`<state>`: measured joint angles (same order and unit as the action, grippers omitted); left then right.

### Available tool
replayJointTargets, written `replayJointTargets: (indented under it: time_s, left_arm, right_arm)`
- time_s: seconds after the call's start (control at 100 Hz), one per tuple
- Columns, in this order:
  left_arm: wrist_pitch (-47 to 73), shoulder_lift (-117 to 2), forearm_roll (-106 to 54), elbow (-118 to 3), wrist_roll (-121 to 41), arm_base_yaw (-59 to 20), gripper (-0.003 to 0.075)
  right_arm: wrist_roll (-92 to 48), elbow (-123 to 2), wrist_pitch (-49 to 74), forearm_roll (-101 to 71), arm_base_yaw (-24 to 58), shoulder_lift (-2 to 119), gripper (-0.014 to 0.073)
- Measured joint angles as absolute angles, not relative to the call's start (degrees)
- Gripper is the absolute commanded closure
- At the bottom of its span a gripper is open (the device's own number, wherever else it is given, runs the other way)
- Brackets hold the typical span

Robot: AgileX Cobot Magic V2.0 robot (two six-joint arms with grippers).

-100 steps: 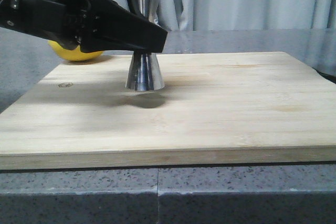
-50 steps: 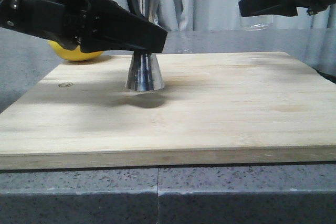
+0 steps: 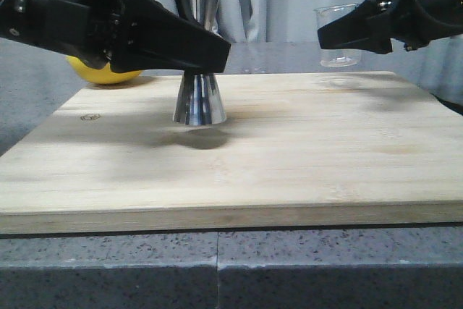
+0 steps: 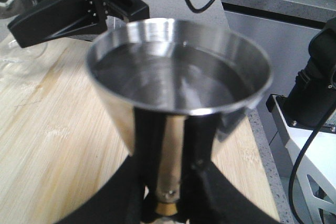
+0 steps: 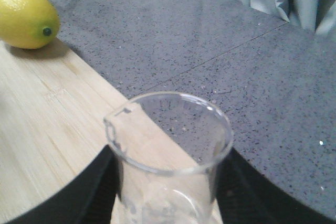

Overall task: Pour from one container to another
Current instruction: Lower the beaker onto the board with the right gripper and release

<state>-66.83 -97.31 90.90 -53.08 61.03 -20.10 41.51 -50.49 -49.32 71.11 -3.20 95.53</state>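
Steel jigger (image 3: 200, 99) is held upright above the wooden board (image 3: 289, 150), left claw (image 3: 195, 48) closed around its narrow waist; left wrist view shows clear liquid in the upper cup, near the rim. Glass beaker (image 3: 340, 34) sits to the right of the jigger and well apart from it, over the board's far right corner, held upright by the right claw (image 3: 347, 34), which is clamped on its sides. In the front view the beaker's base hangs above the board. In the right wrist view the beaker (image 5: 170, 150) looks empty, lip facing the lemon (image 5: 26, 17). Lemon lies on the board beyond the jigger's left side. Judging by the full jigger and empty beaker, the pour looks done; the likely next step is setting the beaker down, right arm nearer.
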Motion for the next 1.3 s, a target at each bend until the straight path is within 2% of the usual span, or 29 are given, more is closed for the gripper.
replayJointTargets:
  time_s: [1.3]
  left_arm:
    - [-66.8, -97.3, 90.9, -53.1, 61.0, -20.1, 0.0722]
  right_arm:
    - [34.1, -48.1, -57.0, 64.0, -3.4, 102.1, 0.0449]
